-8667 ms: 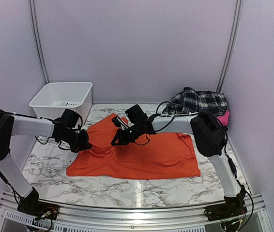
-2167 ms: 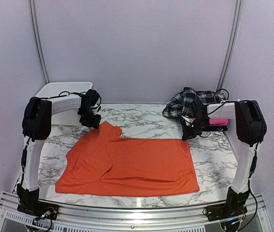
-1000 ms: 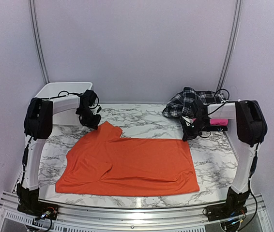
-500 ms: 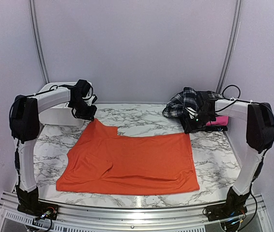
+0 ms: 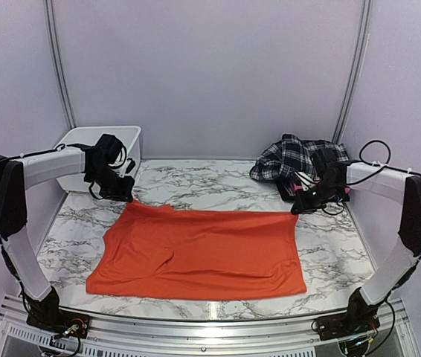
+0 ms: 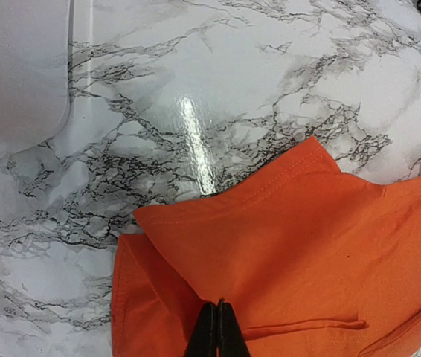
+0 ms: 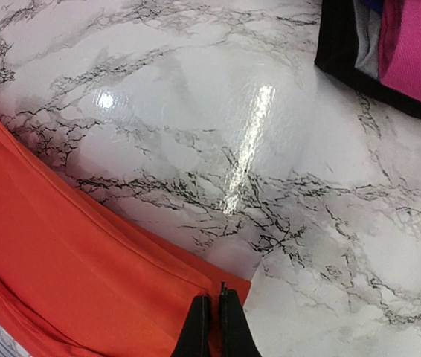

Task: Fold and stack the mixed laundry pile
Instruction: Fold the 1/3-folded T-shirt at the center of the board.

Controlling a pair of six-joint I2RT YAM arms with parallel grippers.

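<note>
Both far corners of orange t-shirt (image 5: 203,249) pinched in my left claw (image 6: 216,331) and right claw (image 7: 212,320); far edge lifted, rest of cloth on bench (image 5: 210,178).

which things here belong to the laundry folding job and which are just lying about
Job:
- orange t-shirt, pinched along its far edge by the left gripper and right gripper
- plaid shirt

Lying about:
- white bin
- pink garment
</note>
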